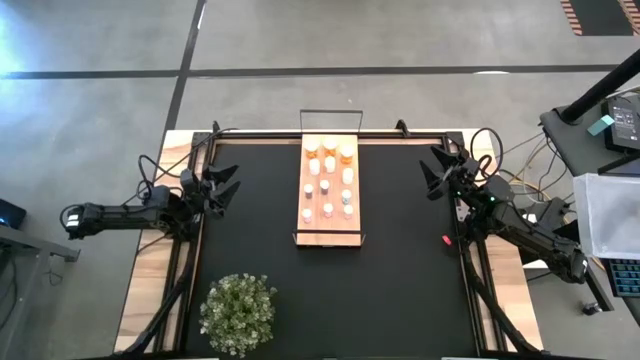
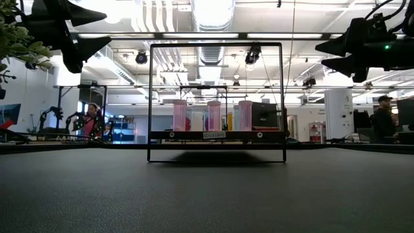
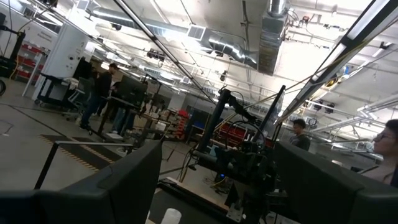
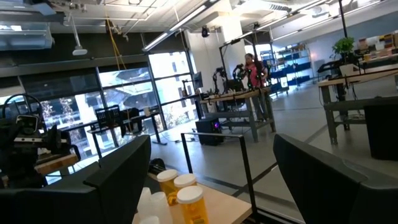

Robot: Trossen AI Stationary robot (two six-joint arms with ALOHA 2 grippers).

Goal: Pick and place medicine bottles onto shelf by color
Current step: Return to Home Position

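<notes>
Black mat (image 1: 400, 300) covers most of the wooden table (image 1: 150, 290), and one shelf (image 1: 330, 232) stands on it midway between the two grippers, well apart from both. The left gripper (image 1: 232, 183) hangs over the mat's left edge, its fingers spread wide and holding nothing. The shelf lies out ahead of its fingertips. The right gripper (image 1: 430, 170) hangs over the mat's right side, likewise spread and empty, pointing back toward the shelf.

All twelve medicine bottles (image 1: 327, 186) counted in the high view stand on the shelf board. Three orange bottles (image 1: 329, 150) form a row at its far end. The other nine show pale caps from above, in three lines running toward the near end. The low view shows three pink bottles (image 2: 214, 115) upright in the nearest row, with white and orange ones behind them.

One potted plant (image 1: 238, 310) sits on the mat's near left corner, well apart from the left gripper. One small red object (image 1: 447, 239) lies on the mat near the right arm.
</notes>
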